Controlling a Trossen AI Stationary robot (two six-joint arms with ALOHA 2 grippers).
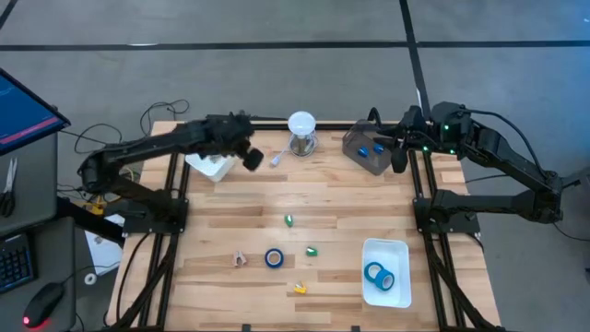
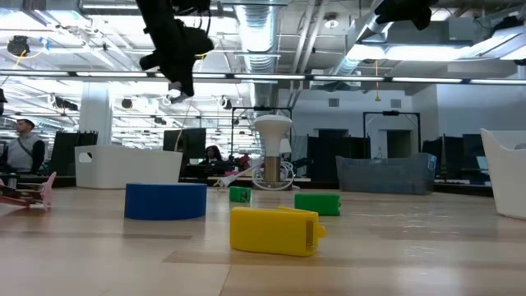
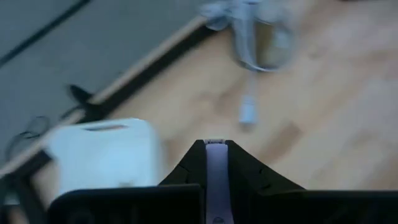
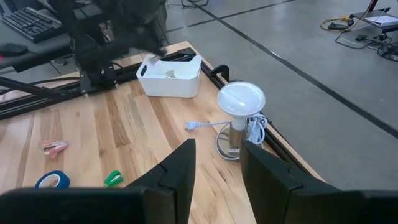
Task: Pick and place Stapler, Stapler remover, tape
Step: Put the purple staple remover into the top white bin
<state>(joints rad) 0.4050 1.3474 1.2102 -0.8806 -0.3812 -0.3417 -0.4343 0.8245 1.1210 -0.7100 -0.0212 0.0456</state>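
Above table, L tool [image 1: 251, 159] shut on a small item, R tool [image 4: 216, 163] apart, empty

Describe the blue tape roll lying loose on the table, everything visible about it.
The blue tape roll is a small ring with a pale core, lying flat on its side on the bare wooden table, toward the near edge. Nothing touches it: a pink piece lies to one side, a green piece to the other. In the low view it reads as a squat blue cylinder.

blue tape roll [image 1: 274, 258] mid-table, another in white tray [image 1: 385, 249]
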